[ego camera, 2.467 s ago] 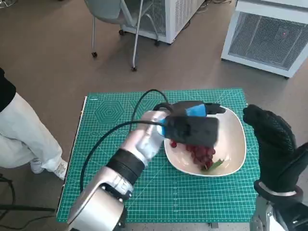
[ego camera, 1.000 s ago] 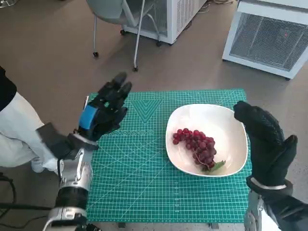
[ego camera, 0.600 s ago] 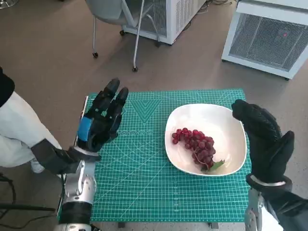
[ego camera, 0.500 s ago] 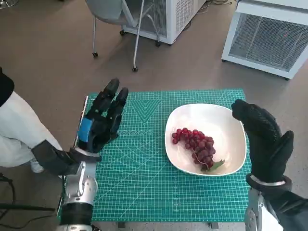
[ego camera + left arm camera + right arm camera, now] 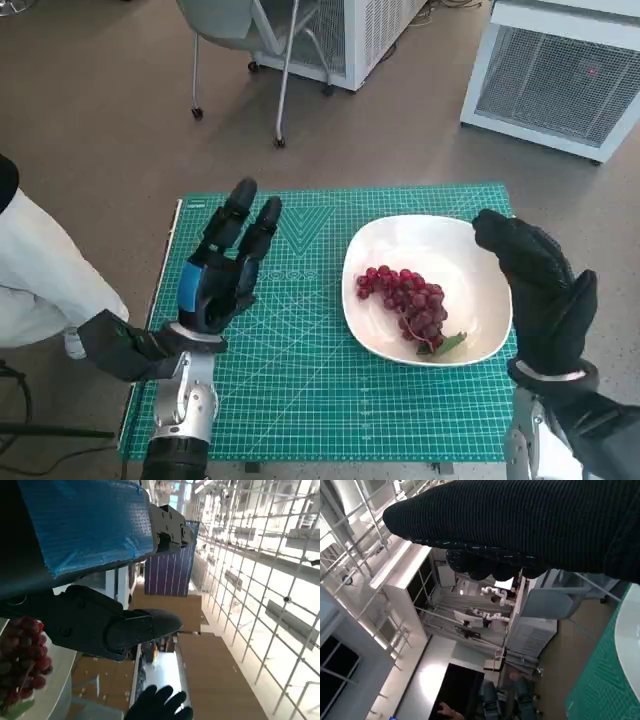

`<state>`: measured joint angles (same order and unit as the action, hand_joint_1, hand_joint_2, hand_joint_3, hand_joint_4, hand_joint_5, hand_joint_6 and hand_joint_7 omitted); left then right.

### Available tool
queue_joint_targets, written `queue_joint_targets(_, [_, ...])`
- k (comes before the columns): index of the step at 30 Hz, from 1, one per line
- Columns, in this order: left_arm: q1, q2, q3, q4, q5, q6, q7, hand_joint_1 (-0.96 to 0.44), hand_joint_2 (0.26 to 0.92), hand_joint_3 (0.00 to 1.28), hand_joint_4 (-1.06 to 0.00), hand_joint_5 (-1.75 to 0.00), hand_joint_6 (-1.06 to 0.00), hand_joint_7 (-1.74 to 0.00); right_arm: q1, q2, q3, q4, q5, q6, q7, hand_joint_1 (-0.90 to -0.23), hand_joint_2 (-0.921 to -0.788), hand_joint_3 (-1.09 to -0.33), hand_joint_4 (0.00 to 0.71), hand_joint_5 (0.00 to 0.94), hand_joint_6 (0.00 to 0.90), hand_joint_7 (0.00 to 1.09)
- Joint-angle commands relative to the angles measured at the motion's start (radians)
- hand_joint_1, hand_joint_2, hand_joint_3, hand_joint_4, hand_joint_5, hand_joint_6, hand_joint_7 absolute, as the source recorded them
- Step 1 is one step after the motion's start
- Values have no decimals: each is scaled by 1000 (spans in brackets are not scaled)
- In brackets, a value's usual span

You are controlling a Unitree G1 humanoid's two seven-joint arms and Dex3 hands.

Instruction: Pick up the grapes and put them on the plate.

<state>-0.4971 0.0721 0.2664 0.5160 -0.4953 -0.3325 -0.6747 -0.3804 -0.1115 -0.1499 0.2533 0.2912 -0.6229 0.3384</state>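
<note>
The left hand is held up over the left edge of the green cutting mat, fingers spread apart, nothing in it. The right hand is raised at the mat's right edge, just beside the plate's rim, fingers loosely extended and nothing held there either as far as can be seen.

The grapes are already lying inside the white plate, which sits on the right half of the mat, bunch toward the near side with a green leaf bit at the near end. They also show in the left wrist view, on the plate's pale edge.

So honestly the placing looks done. What's left is probably just a clean retreat: both hands are best kept high and drawn back toward the near edge, with the right one steered clear of the rim so the plate isn't nudged. No re-grab seems needed, since the bunch is resting well inside and not hanging over.
</note>
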Motion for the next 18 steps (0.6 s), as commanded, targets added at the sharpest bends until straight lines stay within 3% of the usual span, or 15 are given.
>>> queue_joint_targets(1, [22,-6,-4,-15,-7,-7,-16,-583,921,404,-138,-7,-254,-21,7,-2,-3,21,7,-3,15,-515,-921,-538,455,0,116,579])
queue_joint_targets(18, [16,0,-15,45,36,-78,-28,-547,921,370,-128,0,-256,-18,14,-11,-11,36,18,-27,41,-518,-921,-539,450,0,100,590])
